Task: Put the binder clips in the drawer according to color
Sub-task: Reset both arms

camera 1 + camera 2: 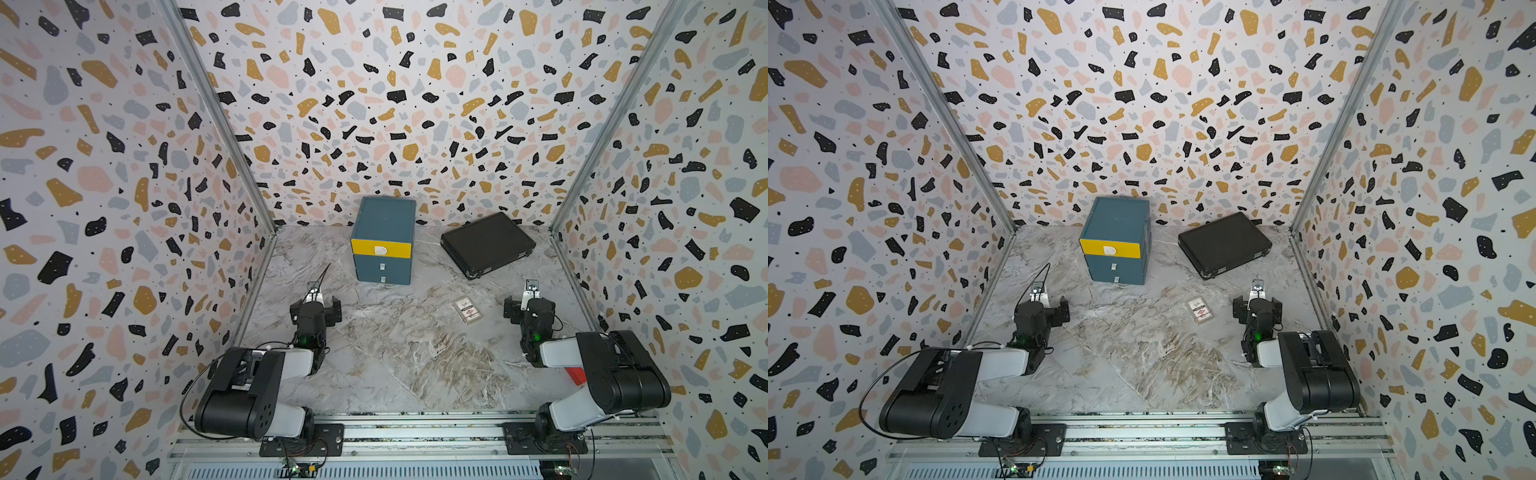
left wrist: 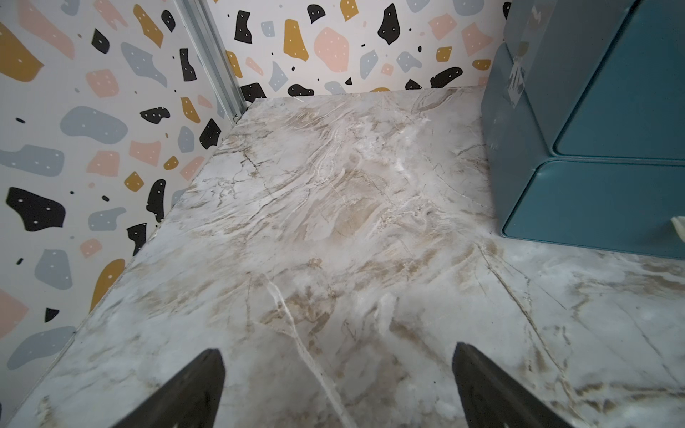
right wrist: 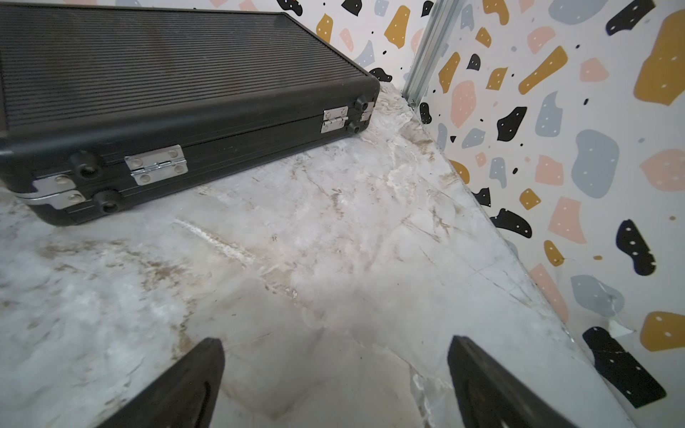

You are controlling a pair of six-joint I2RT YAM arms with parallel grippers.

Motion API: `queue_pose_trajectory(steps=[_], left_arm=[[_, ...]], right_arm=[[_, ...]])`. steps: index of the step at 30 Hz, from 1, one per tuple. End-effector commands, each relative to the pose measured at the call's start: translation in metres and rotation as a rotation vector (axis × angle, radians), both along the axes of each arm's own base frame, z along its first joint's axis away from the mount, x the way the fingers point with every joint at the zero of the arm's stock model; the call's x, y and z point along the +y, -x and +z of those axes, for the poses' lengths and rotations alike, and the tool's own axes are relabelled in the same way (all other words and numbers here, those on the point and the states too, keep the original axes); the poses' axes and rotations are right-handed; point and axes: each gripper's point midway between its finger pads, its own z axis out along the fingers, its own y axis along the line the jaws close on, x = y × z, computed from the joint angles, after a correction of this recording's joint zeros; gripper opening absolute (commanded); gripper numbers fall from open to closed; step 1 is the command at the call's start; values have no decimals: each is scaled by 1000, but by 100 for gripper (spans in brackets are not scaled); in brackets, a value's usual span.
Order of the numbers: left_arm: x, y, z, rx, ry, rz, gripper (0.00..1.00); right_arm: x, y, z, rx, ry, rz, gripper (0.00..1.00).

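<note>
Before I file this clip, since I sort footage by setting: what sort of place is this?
Probably a robot test booth, not a home or office: a left arm and a right arm bolted to an aluminium rail, patterned panels closing three sides, and a marble-print tabletop.

On the pale marble-patterned tabletop (image 1: 395,365), the small teal three-drawer box chest (image 1: 384,232) stands at the back centre, close to the rear wall. The flat black ribbed case (image 1: 488,243) lies to its right, apart from it. The small printed card box (image 1: 467,309) lies in front of the gap between them. The red rectangular block (image 1: 577,375) sits front right, partly under the right arm (image 1: 623,374).
</note>
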Motion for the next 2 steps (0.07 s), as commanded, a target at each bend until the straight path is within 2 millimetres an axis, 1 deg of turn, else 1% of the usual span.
queue_pose_trajectory(steps=[1, 2], left_arm=[[-2, -7, 13, -45, -9, -9, 100], [1, -6, 13, -45, -8, 13, 100]], right_arm=[[0, -4, 9, -28, -10, 0, 100], [0, -4, 9, -27, -10, 0, 100]])
